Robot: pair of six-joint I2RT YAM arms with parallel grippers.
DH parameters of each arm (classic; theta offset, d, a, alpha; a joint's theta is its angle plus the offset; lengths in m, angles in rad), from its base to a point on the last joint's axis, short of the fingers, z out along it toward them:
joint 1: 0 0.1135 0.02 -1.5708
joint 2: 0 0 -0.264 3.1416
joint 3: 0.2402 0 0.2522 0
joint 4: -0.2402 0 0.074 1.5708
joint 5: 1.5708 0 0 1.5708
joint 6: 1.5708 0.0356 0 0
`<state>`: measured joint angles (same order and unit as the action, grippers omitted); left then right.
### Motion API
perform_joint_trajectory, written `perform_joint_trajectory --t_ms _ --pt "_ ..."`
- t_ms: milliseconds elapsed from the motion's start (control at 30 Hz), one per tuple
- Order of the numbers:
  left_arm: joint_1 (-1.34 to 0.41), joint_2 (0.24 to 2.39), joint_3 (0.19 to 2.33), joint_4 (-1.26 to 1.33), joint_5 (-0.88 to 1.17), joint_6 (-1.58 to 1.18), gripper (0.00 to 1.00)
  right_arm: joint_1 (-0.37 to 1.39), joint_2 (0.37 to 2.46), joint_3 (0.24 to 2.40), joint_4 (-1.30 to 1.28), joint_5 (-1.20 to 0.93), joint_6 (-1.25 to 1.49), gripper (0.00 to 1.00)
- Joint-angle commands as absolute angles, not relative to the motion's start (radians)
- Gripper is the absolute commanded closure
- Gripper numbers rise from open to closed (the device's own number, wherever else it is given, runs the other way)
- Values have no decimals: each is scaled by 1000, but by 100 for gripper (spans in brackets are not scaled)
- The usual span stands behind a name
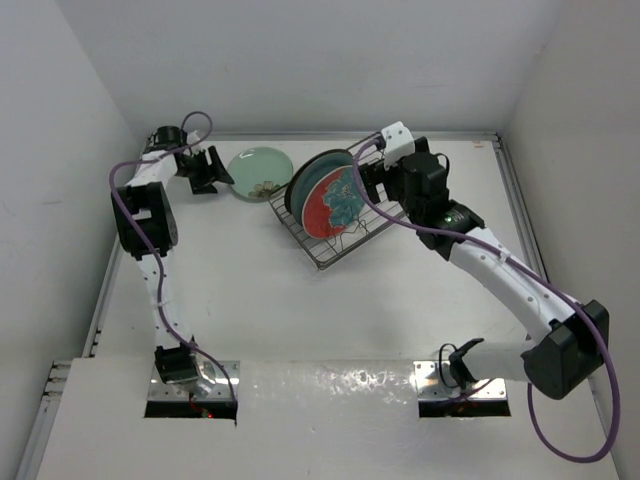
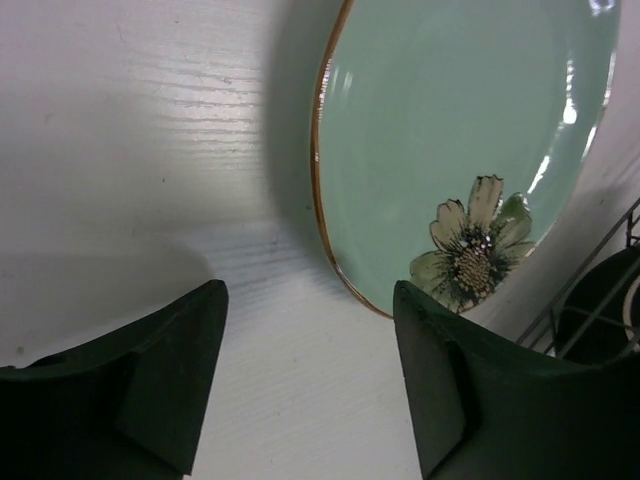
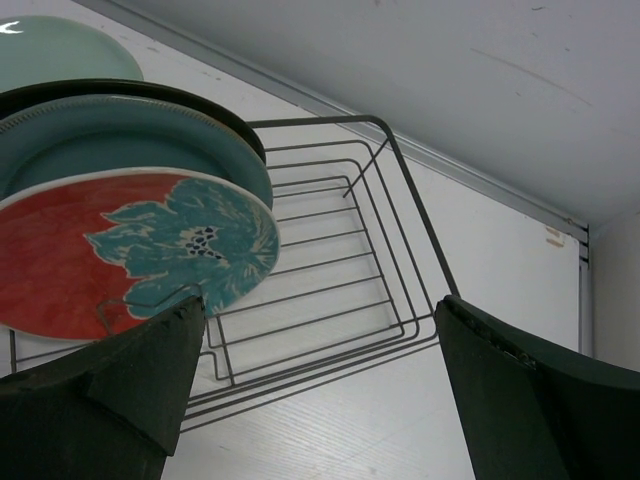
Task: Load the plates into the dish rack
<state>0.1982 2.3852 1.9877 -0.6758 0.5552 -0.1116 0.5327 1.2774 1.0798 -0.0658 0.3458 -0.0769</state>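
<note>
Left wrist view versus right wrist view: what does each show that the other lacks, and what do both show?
Only left wrist: the painted flower on the mint plate, the open left end effector. Only right wrist: the red plate and teal plate standing in the dish rack, the open right end effector. Both: mint plate, dish rack, table.

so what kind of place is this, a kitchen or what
Probably a robot lab test cell, not a real kitchen: a bare white table boxed in by plain white walls, a left arm and right arm bolted at its near edge, and only a wire dish rack and plates as props.
</note>
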Motion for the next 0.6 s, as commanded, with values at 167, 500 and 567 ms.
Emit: perform_joint_trajectory --t_ms 167,500,567 --pt "199 2474 1996 -638 604 -150 43 563 1322 1181 -67 336 -35 6" --pt "196 2562 2062 -565 638 -215 53 603 1364 1244 -84 359 -83 6" --pt "193 2572 2077 -558 641 -219 53 609 1368 1256 -92 362 -92 6"
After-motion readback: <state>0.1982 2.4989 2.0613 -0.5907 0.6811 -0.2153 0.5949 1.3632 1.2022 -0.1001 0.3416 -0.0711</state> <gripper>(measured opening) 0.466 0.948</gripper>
